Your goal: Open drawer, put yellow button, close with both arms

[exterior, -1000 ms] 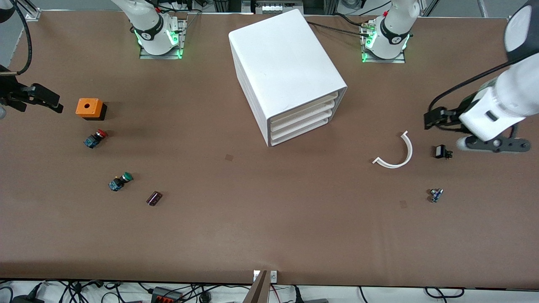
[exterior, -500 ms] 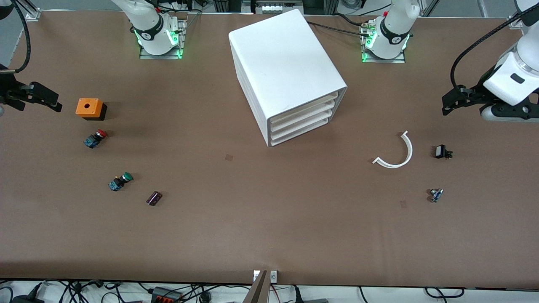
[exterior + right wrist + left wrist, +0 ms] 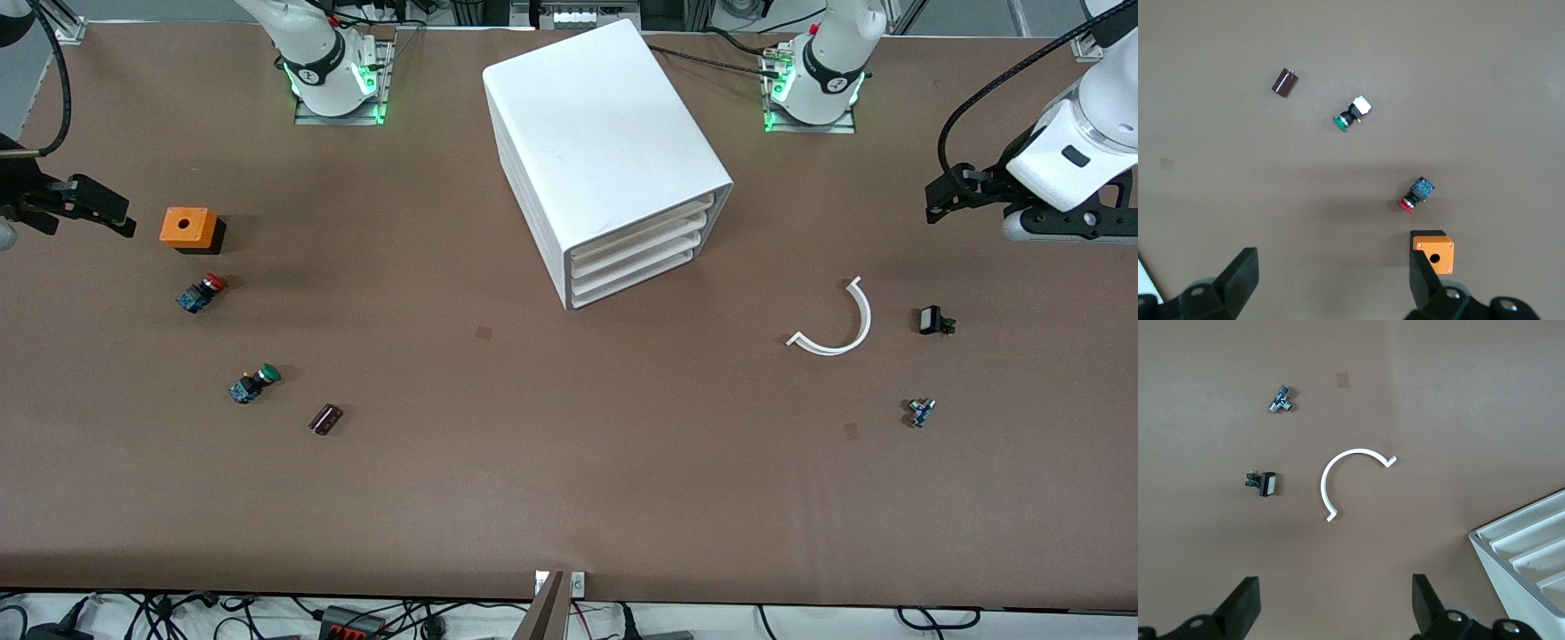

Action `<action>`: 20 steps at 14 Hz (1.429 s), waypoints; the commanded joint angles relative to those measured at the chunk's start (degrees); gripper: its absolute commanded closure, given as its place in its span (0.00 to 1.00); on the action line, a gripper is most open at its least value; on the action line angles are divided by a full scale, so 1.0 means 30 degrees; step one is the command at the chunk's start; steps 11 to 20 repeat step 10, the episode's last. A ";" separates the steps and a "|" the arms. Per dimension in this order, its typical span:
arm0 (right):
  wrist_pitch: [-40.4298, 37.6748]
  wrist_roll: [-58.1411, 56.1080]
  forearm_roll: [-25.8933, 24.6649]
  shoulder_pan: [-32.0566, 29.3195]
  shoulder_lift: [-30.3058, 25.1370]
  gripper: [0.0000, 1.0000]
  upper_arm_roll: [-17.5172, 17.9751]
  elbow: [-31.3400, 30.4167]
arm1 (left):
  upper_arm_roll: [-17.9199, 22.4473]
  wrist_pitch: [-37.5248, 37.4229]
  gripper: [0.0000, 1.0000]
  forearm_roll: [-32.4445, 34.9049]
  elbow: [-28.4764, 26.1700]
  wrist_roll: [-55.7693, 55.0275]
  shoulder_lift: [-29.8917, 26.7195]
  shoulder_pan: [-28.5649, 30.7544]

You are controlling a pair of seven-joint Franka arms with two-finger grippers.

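The white cabinet stands at the table's middle, between the two arm bases. Its uppermost drawer sits pushed in, level with the three below. The yellow button is in view. My left gripper is open and empty in the air at the left arm's end of the table; the left wrist view shows bare table between its fingers and the cabinet's corner. My right gripper is open and empty at the right arm's end, beside the yellow button; it also shows in the right wrist view.
A red-capped button, a green-capped button and a dark cylinder lie at the right arm's end. A white curved strip, a small black part and a small metal part lie at the left arm's end.
My left gripper has drawn back from over the small black part toward the left arm's base side of the table and risen. The right gripper has hardly moved. The drawers stay shut.
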 commanded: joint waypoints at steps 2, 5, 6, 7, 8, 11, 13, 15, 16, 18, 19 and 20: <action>0.0103 -0.0042 -0.0088 -0.0094 -0.0283 0.00 0.0102 -0.0357 | 0.0111 -0.0346 0.00 -0.0278 0.0361 0.0575 0.0004 -0.0106; 0.0132 -0.0042 -0.0088 -0.0094 -0.0224 0.00 0.0131 -0.0386 | 0.0111 -0.0345 0.00 -0.0336 0.0361 0.1274 0.0004 -0.0106; 0.0161 -0.0042 -0.0117 -0.0094 -0.0224 0.00 0.0131 -0.0415 | 0.0111 -0.0345 0.00 -0.0569 0.0361 0.1336 0.0004 -0.0106; 0.0162 -0.0042 -0.0088 -0.0094 -0.0195 0.00 0.0102 -0.0387 | 0.0111 -0.0374 0.00 -0.0600 0.0361 0.1307 0.0004 -0.0077; 0.0162 -0.0042 -0.0088 -0.0094 -0.0195 0.00 0.0131 -0.0386 | 0.0111 -0.0403 0.00 -0.0600 0.0361 0.1307 0.0004 -0.0077; 0.0162 -0.0042 -0.0088 -0.0094 -0.0195 0.00 0.0131 -0.0386 | 0.0082 -0.0491 0.00 -0.0600 0.0361 0.1307 0.0004 -0.0077; 0.0162 -0.0042 -0.0088 -0.0094 -0.0195 0.00 0.0131 -0.0386 | 0.0082 -0.0491 0.00 -0.0600 0.0361 0.1307 0.0004 -0.0077; 0.0162 -0.0042 -0.0088 -0.0094 -0.0195 0.00 0.0131 -0.0386 | 0.0082 -0.0491 0.00 -0.0600 0.0361 0.1307 0.0004 -0.0077; 0.0162 -0.0042 -0.0088 -0.0094 -0.0195 0.00 0.0131 -0.0386 | 0.0082 -0.0491 0.00 -0.0600 0.0361 0.1307 0.0004 -0.0077; 0.0162 -0.0042 -0.0088 -0.0094 -0.0195 0.00 0.0131 -0.0386 | 0.0082 -0.0491 0.00 -0.0600 0.0361 0.1307 0.0004 -0.0077; 0.0162 -0.0042 -0.0088 -0.0094 -0.0195 0.00 0.0131 -0.0386 | 0.0082 -0.0491 0.00 -0.0600 0.0361 0.1307 0.0004 -0.0077; 0.0162 -0.0042 -0.0088 -0.0094 -0.0195 0.00 0.0131 -0.0386 | 0.0082 -0.0491 0.00 -0.0600 0.0361 0.1307 0.0004 -0.0077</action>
